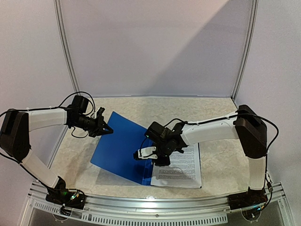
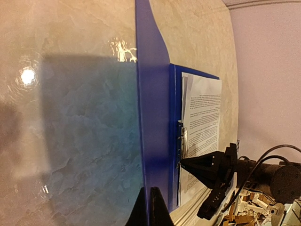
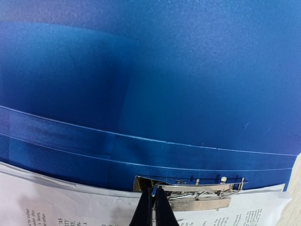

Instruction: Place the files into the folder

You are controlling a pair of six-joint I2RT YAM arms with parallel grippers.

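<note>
left hand (image 1: 106, 128) clamped on one blue folder (image 1: 120, 143), right hand (image 3: 154, 192) closed at its one clip (image 3: 200, 203), one stack of files (image 1: 184, 165)

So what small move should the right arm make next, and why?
Probably press the metal clip down onto the files: the shut right gripper rests its tips on it, the sheets lie at the spine, and the left gripper holds the folder cover up.

A beige marbled table (image 1: 214, 115) carries an open blue folder (image 1: 120, 146) near its front middle. The folder's right half lies flat on the tabletop under printed sheets (image 1: 186, 165). Its left cover tilts up off the surface.
</note>
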